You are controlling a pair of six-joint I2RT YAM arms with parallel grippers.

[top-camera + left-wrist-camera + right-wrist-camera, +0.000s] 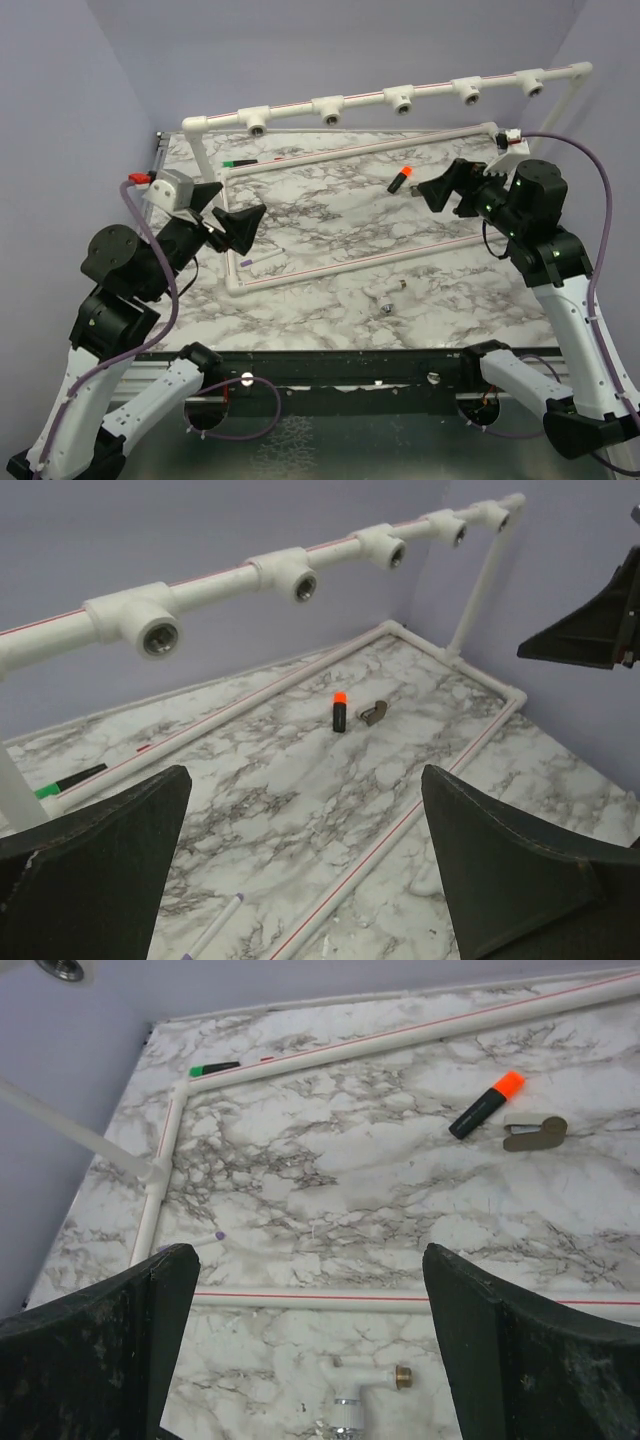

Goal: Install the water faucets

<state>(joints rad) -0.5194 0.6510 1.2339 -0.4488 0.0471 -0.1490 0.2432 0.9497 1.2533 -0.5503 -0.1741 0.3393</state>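
On the marble table (300, 310), just outside the low rectangle of white pipe (350, 262) and on its near side, the water faucet (387, 300) lies on its side. It's a small silvery tap, and the right wrist view shows its stem end tipped brassy (355, 1400). Nothing touches it. It sits between the two arms, closer to the right one. The left gripper (228, 212) hangs over the left end of the pipe rectangle with its black jaws spread wide and nothing between them; its own camera shows a pen and some white pipe on the marble beyond the gap (305, 870). The right gripper (450, 190) is up over the far right part of the table, jaws likewise parted and empty (310, 1350), well apart from the faucet. Inside the rectangle, near that right gripper, a short black stick with an orange tip (402, 181) lies flat, and just beside it is a small flat metal piece (535, 1134); I can't make out what that is. A green marker (238, 162) rests by the far left corner. Along the back runs a raised white pipe carrying a row of tee sockets (329, 110), their openings facing the arms.
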